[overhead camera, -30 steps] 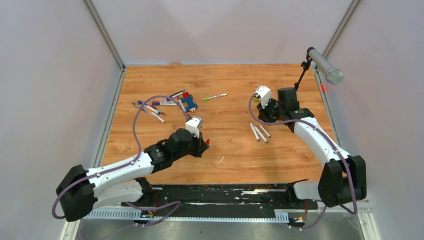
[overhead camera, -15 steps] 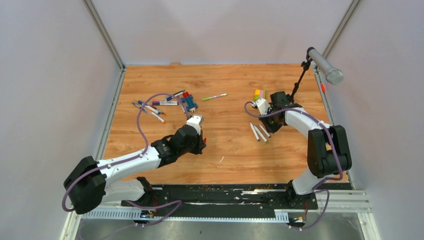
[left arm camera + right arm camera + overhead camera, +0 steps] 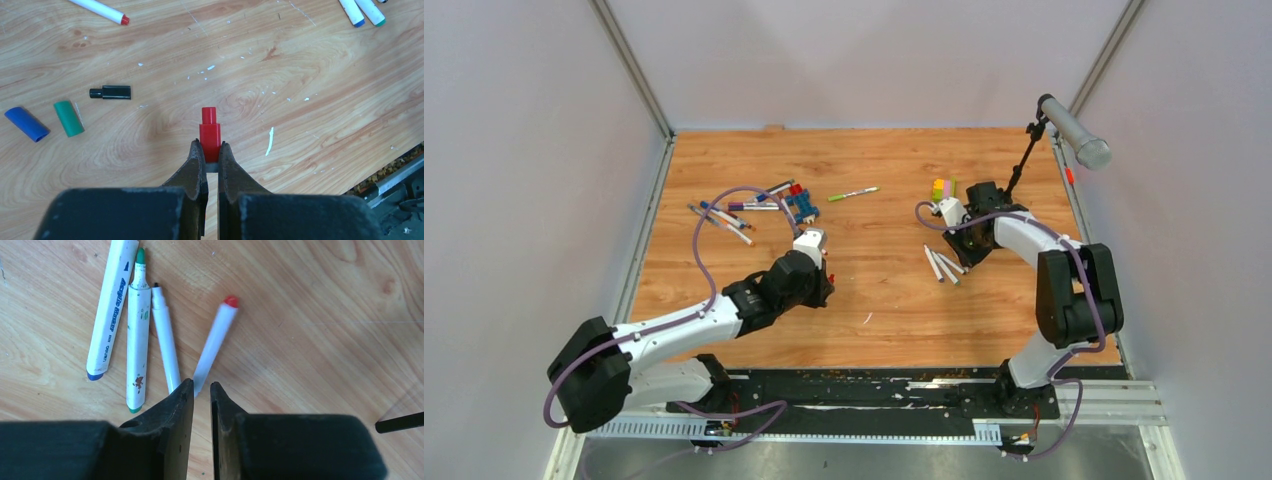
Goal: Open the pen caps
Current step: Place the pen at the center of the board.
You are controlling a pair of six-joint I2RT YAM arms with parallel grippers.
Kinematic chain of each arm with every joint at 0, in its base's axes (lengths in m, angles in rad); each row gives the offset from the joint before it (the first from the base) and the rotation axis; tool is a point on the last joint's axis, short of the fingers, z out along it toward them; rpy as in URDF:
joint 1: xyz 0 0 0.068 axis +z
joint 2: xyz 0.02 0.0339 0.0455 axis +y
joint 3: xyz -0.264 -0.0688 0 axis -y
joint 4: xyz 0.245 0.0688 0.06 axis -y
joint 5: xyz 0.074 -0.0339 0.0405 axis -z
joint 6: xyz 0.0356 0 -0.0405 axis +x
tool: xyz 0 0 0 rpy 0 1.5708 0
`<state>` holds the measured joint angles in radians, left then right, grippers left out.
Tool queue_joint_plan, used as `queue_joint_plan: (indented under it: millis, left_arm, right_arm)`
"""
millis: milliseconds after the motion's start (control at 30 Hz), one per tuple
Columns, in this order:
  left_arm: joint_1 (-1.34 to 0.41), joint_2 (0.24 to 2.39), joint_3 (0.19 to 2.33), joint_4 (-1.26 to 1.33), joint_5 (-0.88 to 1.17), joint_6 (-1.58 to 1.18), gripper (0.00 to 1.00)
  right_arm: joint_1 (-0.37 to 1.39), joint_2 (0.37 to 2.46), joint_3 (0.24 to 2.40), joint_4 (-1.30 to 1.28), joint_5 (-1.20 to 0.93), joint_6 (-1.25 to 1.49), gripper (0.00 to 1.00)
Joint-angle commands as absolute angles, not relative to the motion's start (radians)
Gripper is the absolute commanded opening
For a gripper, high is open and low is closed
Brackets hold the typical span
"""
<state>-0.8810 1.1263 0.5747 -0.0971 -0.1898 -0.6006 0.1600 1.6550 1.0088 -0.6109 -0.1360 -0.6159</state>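
My left gripper point(image 3: 210, 147) is shut on a red pen cap point(image 3: 210, 132), which sticks out ahead of the fingertips well above the wood; it also shows in the top view point(image 3: 827, 284). Black point(image 3: 110, 92), green point(image 3: 69, 118) and blue point(image 3: 27, 124) caps lie loose to its left. My right gripper point(image 3: 201, 387) hovers with its jaws a little apart over three uncapped white pens point(image 3: 137, 340). A fourth pen with a red tip point(image 3: 215, 340), blurred, has its rear end right at the fingertips. Several capped pens point(image 3: 744, 210) lie at the back left.
A green pen point(image 3: 854, 193) lies alone at the back middle. The blue-and-red brick figure point(image 3: 802, 203) sits beside the pen pile. The block stack point(image 3: 942, 187) and microphone stand point(image 3: 1074, 130) are at the back right, close to my right arm.
My right gripper came down and forward from the block stack to the loose pens. My left gripper shifted slightly back and left with the red cap.
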Motion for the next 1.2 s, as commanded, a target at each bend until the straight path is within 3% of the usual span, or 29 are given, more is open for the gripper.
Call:
queue_joint_plan:
  millis: [0, 633, 833, 1167]
  left_arm:
    - [-0.875, 1.112, 0.559, -0.082, -0.2, -0.62, 0.0]
    - [-0.864, 1.213, 0.641, -0.167, -0.253, -0.64, 0.04]
    - [-0.861, 1.247, 0.67, -0.18, -0.283, -0.651, 0.05]
    - [-0.857, 1.275, 0.665, -0.172, -0.277, -0.663, 0.06]
  right_arm:
    - [0.147, 1.665, 1.05, -0.635, -0.161, -0.617, 0.2]
    - [0.136, 1.515, 1.048, -0.654, -0.265, -0.618, 0.23]
    - [0.124, 1.543, 1.03, -0.591, -0.159, -0.567, 0.33]
    - [0.12, 1.657, 1.05, -0.52, -0.062, -0.44, 0.34]
